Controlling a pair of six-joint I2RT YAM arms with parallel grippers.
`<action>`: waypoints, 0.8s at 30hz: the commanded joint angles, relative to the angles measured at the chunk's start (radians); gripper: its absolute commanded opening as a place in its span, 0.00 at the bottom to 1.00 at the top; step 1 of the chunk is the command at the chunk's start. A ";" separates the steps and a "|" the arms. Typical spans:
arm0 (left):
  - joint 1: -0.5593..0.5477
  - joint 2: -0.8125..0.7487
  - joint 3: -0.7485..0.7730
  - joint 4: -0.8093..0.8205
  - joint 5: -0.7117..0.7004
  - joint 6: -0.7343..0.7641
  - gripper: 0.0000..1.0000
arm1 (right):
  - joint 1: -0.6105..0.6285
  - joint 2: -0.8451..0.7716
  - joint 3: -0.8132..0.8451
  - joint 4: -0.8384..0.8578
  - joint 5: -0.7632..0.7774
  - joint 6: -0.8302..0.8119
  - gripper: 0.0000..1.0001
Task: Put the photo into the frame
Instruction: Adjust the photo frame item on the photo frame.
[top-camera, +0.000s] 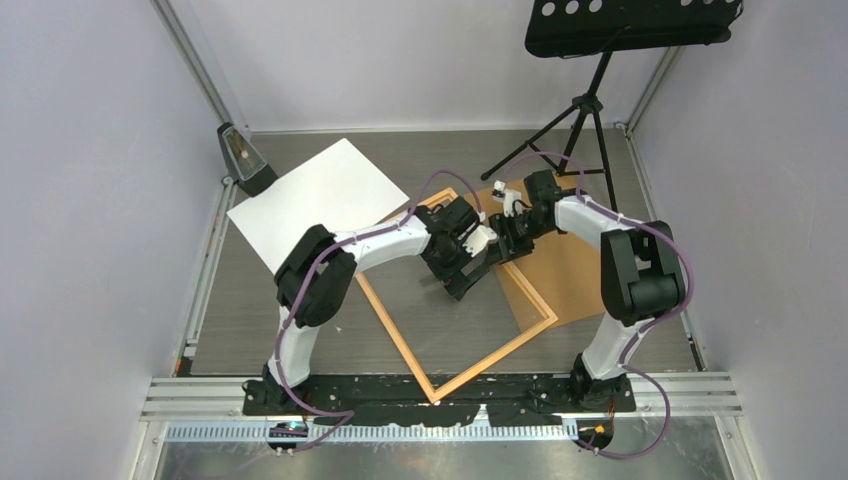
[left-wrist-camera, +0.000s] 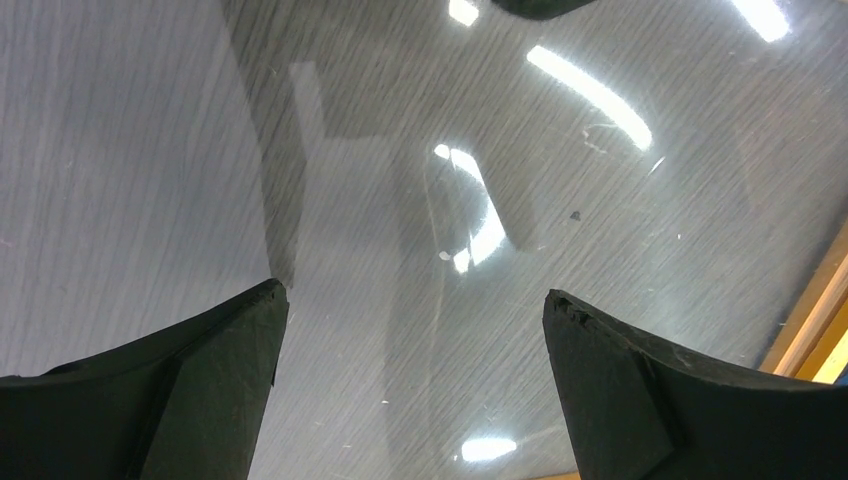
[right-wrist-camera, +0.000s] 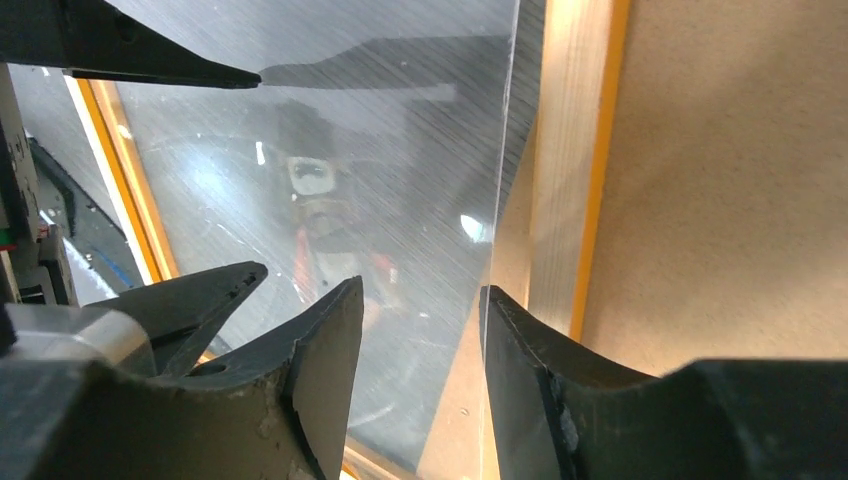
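The photo (top-camera: 318, 205) lies white side up at the back left of the table. The orange frame (top-camera: 400, 340) lies flat in the middle; its rail shows in the right wrist view (right-wrist-camera: 565, 150) and the left wrist view (left-wrist-camera: 812, 322). A clear sheet (right-wrist-camera: 350, 150) lies inside the frame (left-wrist-camera: 560, 180). My left gripper (top-camera: 460, 280) is open and empty just above the sheet (left-wrist-camera: 415, 300). My right gripper (top-camera: 505, 240) is open astride the sheet's edge (right-wrist-camera: 420, 300), and that edge lies along its right finger (right-wrist-camera: 520, 340).
The brown backing board (top-camera: 560, 270) lies partly under the frame's right side (right-wrist-camera: 730, 180). A music stand's tripod (top-camera: 590, 110) stands at the back right. A black wedge-shaped object (top-camera: 245, 160) sits at the back left corner. The two grippers are close together.
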 joint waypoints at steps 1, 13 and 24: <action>-0.013 0.019 -0.003 0.002 0.013 -0.004 0.99 | 0.005 -0.094 0.033 -0.033 0.039 -0.041 0.54; -0.013 0.015 -0.015 0.009 -0.002 0.001 0.99 | -0.008 -0.189 0.056 -0.079 0.144 -0.072 0.56; -0.010 -0.115 0.005 -0.009 -0.030 0.021 0.99 | -0.040 -0.261 0.052 -0.063 0.118 -0.087 0.57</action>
